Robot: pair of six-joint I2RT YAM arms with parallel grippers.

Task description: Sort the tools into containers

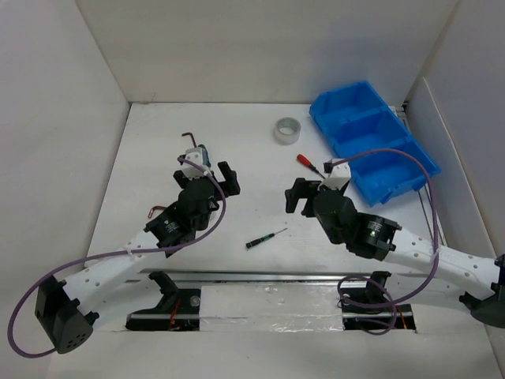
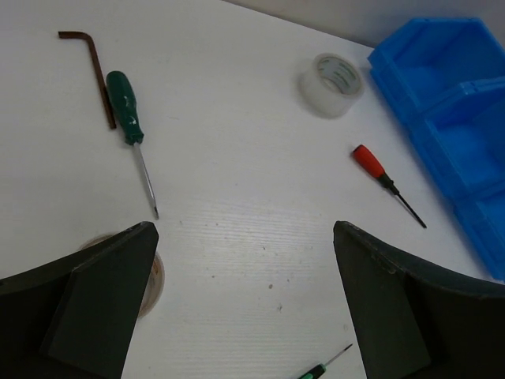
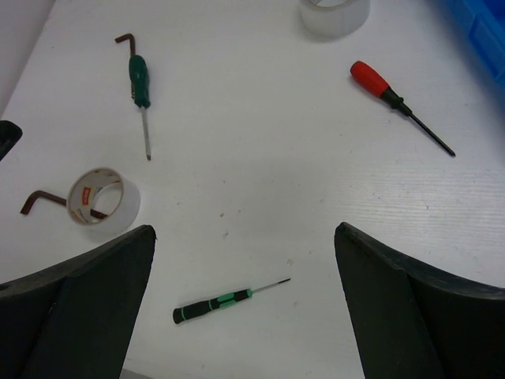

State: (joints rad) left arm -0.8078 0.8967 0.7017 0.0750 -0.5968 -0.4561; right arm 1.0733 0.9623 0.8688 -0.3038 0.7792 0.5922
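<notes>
The blue three-compartment bin (image 1: 371, 150) stands at the far right and looks empty. On the table lie a silver-grey tape roll (image 1: 287, 130), a red-handled screwdriver (image 1: 310, 163), a thin dark screwdriver (image 1: 264, 238) and a hex key (image 1: 189, 138). My left gripper (image 2: 245, 233) is open and empty over bare table; a green-handled screwdriver (image 2: 126, 110) lies ahead of it, and its left finger partly hides a second tape roll (image 2: 154, 272). My right gripper (image 3: 245, 233) is open and empty above the thin dark screwdriver (image 3: 221, 302). A second hex key (image 3: 43, 199) lies against that roll (image 3: 104, 201).
White walls enclose the table on the left, back and right. Purple cables loop from both arms, one arching over the bin's near end (image 1: 410, 158). A metal rail (image 1: 260, 275) runs along the near edge between the arm bases.
</notes>
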